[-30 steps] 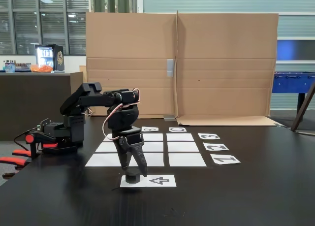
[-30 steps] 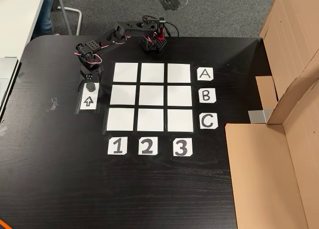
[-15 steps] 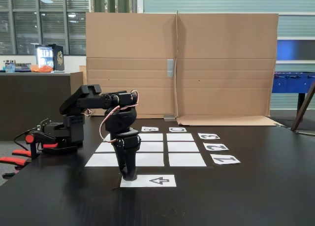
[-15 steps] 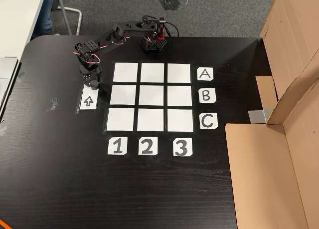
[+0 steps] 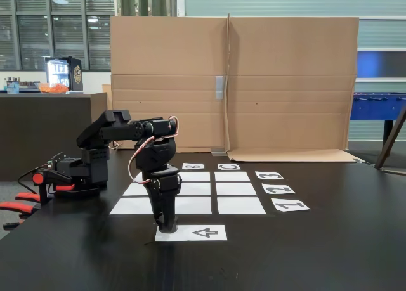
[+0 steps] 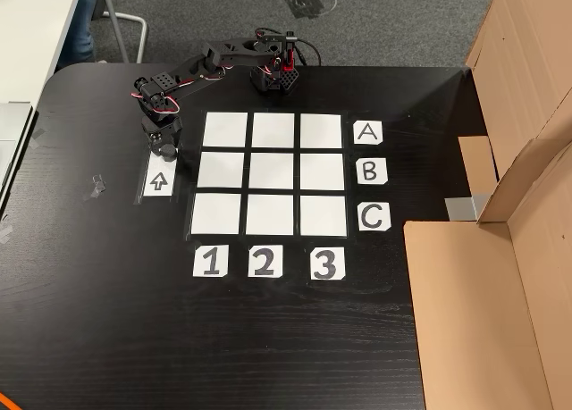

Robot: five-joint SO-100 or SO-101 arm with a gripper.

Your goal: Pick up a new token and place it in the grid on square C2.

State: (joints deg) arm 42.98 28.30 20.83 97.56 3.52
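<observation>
In both fixed views the gripper (image 5: 167, 227) (image 6: 164, 151) is seen lowered onto the arrow sheet (image 5: 204, 232) (image 6: 157, 183). A second ago its fingers were spread above the token; now they are clenched on it. The grid (image 6: 268, 173) lies just beside, square C2 (image 6: 270, 215) bare.

From my feed, the black table (image 5: 330, 240) fills the foreground. Behind it a tall cardboard screen (image 5: 235, 82) stands, its flaps spread on the tabletop. Dark windows (image 5: 51, 25) line the back left, above a brown counter (image 5: 44, 126). A blue foosball table (image 5: 379, 105) sits far right. From above I see grey carpet (image 6: 384, 21).
</observation>
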